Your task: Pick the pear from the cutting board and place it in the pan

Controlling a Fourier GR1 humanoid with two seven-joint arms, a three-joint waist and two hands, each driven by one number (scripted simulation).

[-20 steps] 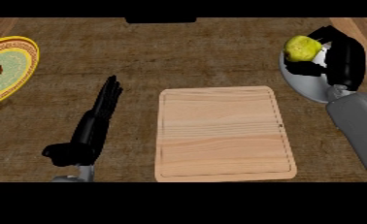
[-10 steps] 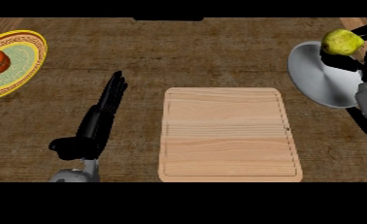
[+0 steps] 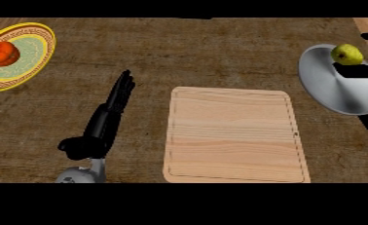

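**Pear at the pan, cutting board bare**

Landmark: cutting board [image 3: 233,136], pale wood with a thin groove near its edge, lying flat on the brown counter [image 3: 187,48].

Pear [image 3: 347,53]: up and to the right of the board, well apart from it. Small, yellow-green, rounded, brighter on its upper face and with a darker shade along one side. It shows against the upper part of the pan [image 3: 323,80]. Whether it rests on the pan or hangs above it cannot be told.

Pan: grey, round, just off the board's upper right corner, cut off by the view's right edge.

Right hand [image 3: 354,71]: only a black strip shows, right of the board, directly under the pear and across the pan. Its grip cannot be told.

Left hand [image 3: 101,126]: left of the board, near its long side but apart from it. Fingers [image 3: 122,90] straight and pressed together, pointing away from the robot, thumb out to the side. It holds nothing.

Plate [image 3: 28,61]: far left of the board and above its top edge, yellow rim, greenish middle. A red-orange round item [image 3: 7,53] lies on it, partly cut off.
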